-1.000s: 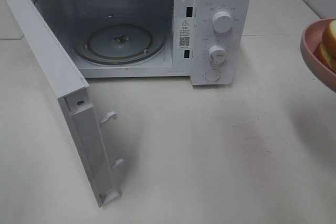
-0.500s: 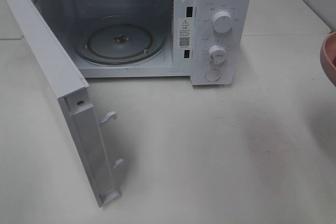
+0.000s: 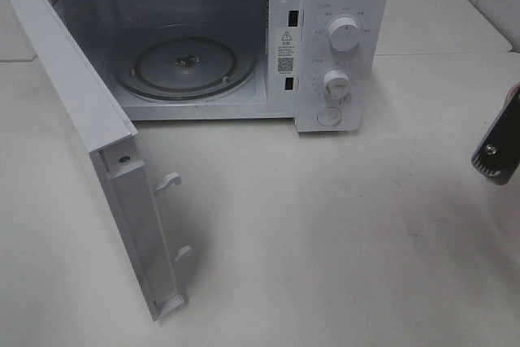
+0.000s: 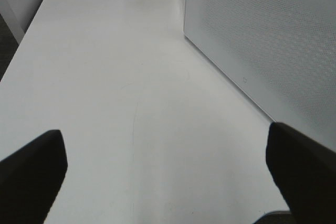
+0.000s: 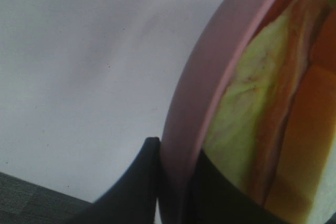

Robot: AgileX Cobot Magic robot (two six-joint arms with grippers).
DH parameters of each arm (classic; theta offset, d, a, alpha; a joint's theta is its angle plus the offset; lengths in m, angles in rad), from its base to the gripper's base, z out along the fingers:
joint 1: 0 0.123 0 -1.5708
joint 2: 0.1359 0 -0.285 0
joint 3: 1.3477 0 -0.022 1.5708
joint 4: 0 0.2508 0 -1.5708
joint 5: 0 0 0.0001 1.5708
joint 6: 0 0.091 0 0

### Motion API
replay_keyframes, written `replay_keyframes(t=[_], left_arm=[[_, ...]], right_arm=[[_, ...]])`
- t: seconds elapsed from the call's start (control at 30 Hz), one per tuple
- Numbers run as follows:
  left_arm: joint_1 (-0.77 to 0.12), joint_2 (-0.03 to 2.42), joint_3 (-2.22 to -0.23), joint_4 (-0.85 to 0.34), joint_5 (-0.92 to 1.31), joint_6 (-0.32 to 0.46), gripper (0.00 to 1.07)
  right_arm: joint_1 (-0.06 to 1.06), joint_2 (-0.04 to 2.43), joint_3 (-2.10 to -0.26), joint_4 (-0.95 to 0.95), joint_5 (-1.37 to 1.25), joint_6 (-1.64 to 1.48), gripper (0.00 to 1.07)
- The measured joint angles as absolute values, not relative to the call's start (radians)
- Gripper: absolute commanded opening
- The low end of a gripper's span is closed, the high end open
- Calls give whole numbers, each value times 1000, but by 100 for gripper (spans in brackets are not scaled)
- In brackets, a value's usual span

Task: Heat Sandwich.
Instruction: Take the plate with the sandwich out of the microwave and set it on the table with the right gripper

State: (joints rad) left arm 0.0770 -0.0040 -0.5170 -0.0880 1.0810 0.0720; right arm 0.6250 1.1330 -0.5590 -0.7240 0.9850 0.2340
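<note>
My right hand is pinching the pink plate rim, sandwich at 3 o'clock in my right wrist view; soft and slidey, keep it level. Left hand spread wide

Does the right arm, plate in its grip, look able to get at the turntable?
Probably yes: the door stands wide open, the turntable is bare, and the right gripper clamps the plate rim.

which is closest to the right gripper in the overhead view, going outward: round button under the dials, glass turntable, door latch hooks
From the right gripper:
1. Round button, low on the control panel.
2. Glass turntable, inside the cavity.
3. Door latch hooks, on the open door's edge, far left.
</note>
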Motion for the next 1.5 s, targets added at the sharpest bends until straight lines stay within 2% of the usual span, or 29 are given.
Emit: replay_keyframes(t=[0.63, 1.07, 1.5], left_arm=[[77, -4, -517, -88, 1081, 72, 98], [77, -4, -517, -88, 1081, 72, 98], [77, -4, -517, -88, 1081, 72, 98]], right_arm=[[625, 1423, -604, -746, 963, 702, 2], [623, 1615, -720, -774, 953, 787, 3], [620, 1762, -733, -782, 840, 843, 4]])
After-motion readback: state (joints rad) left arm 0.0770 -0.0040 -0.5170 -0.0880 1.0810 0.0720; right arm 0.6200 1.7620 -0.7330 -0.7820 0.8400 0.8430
